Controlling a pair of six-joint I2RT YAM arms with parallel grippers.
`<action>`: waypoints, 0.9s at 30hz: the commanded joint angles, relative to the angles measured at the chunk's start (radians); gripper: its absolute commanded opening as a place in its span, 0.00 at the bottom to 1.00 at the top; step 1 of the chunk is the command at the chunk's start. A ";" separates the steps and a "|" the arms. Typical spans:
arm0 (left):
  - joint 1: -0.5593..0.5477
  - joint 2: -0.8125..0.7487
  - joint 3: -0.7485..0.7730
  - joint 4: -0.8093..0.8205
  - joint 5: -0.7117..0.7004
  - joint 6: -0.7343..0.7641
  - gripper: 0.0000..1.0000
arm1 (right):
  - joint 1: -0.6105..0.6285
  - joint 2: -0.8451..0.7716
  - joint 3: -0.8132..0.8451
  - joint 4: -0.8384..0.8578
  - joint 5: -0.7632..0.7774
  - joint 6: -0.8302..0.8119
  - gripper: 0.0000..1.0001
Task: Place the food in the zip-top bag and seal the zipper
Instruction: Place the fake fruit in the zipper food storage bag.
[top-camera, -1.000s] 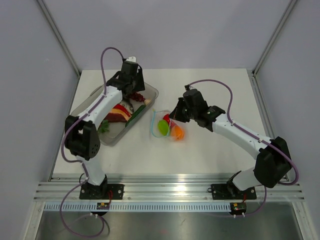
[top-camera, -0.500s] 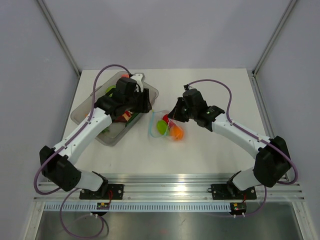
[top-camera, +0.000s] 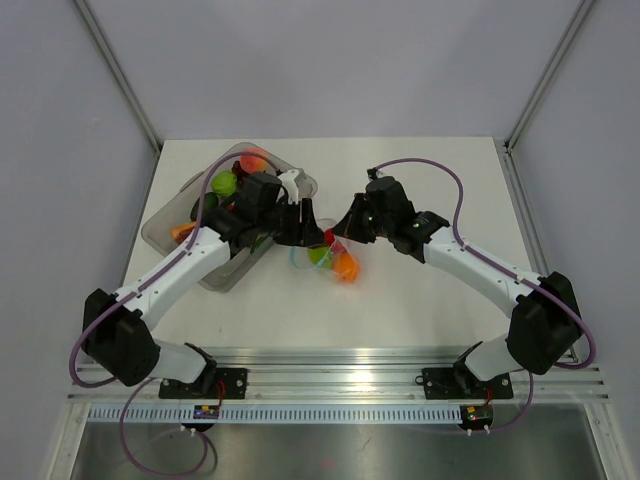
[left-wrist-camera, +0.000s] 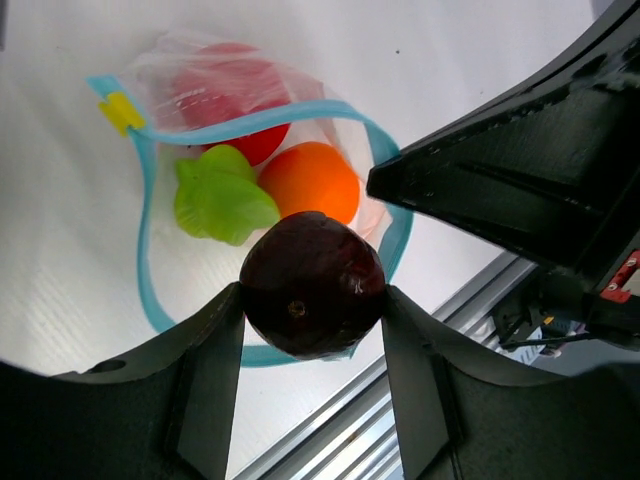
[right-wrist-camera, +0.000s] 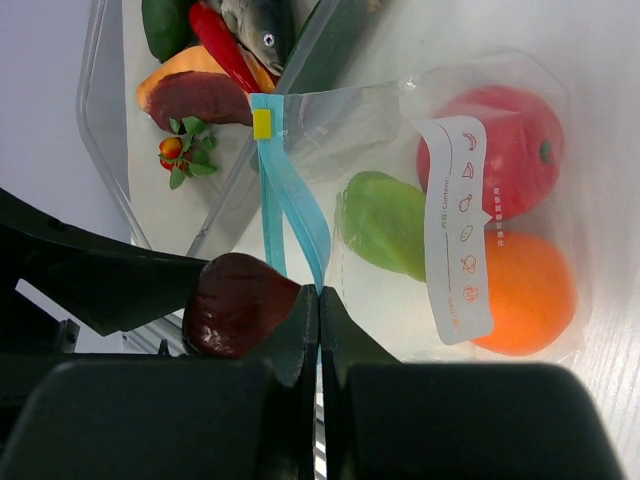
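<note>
Beside the tub (top-camera: 163, 218), your clear bag (right-wrist-camera: 370, 120) lies open with red, green and orange pieces (right-wrist-camera: 505, 290) inside; left gripper (left-wrist-camera: 312, 322) clamps a purple fruit (left-wrist-camera: 312, 275) above its mouth, right gripper (right-wrist-camera: 318, 312) pinches the zipper (right-wrist-camera: 290, 200).

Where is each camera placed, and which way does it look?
Top external: above and behind the robot, looking down on the table; left arm, right arm show.
Left wrist: looks down past the left hand, holding a dark purple fruit over the open zip-top bag.
Right wrist: looks past the right hand, pinching the bag's zipper, toward the tub.
Both wrist views share that fruit.
</note>
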 joint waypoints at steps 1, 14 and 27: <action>-0.009 0.040 0.007 0.123 0.050 -0.047 0.26 | 0.011 -0.042 0.013 0.038 -0.003 0.010 0.00; -0.012 0.056 0.125 -0.044 0.048 0.060 0.88 | 0.011 -0.074 -0.010 0.019 0.020 0.008 0.00; 0.111 -0.017 -0.030 -0.032 -0.021 -0.041 0.76 | 0.011 -0.069 -0.008 0.021 0.011 0.004 0.00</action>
